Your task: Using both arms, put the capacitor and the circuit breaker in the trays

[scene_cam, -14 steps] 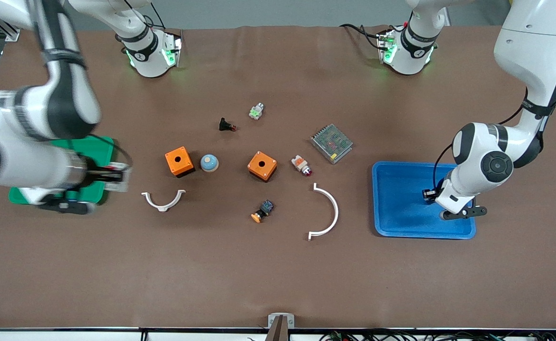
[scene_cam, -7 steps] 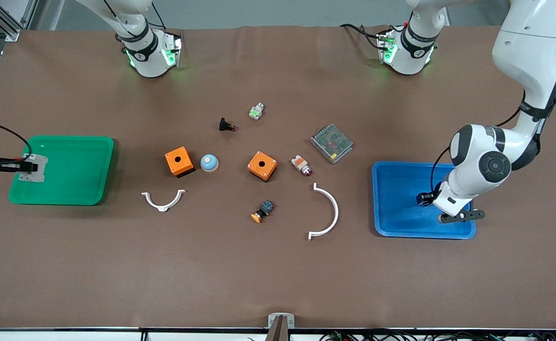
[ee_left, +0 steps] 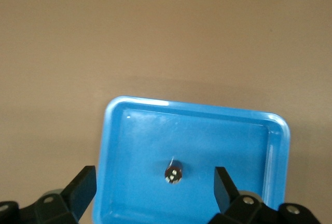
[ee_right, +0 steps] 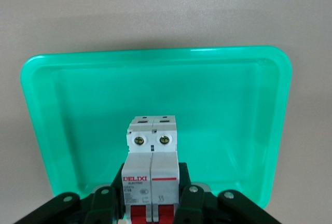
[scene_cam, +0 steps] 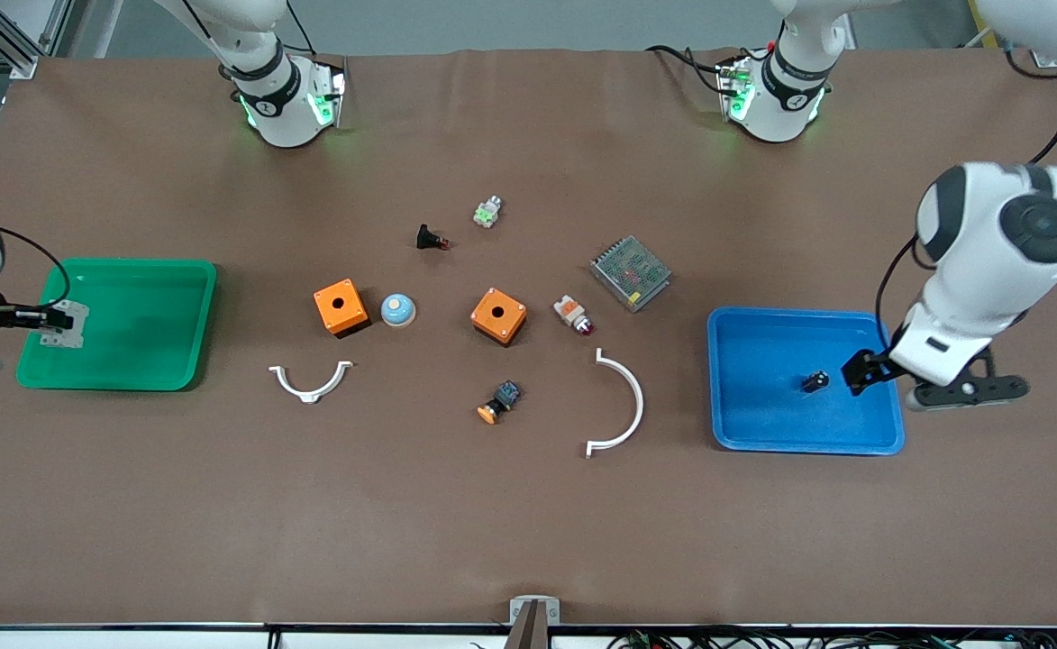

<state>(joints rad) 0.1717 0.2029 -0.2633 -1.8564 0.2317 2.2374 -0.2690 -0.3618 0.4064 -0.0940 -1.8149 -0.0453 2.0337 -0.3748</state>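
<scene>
Right gripper [ee_right: 150, 203] clamped on circuit breaker [ee_right: 151, 169], white-grey matte block, long axis running out from the fingers, red levers at the gripped end, hanging over the glossy green tray [ee_right: 62, 110] with the smooth floor straight below. Left gripper [ee_left: 155, 187] spread wide, empty, over the blue tray [ee_left: 249, 146]. Capacitor [ee_left: 173, 173], stubby black cylinder, lying free on that tray floor directly beneath, between the fingers.

even, diffuse overhead light; soft short shadows beside parts on the matte brown table [scene_cam: 528, 505]. faint sheen on glossy blue plastic tray [ee_left: 119, 146] rim. wrist views slightly soft.
</scene>
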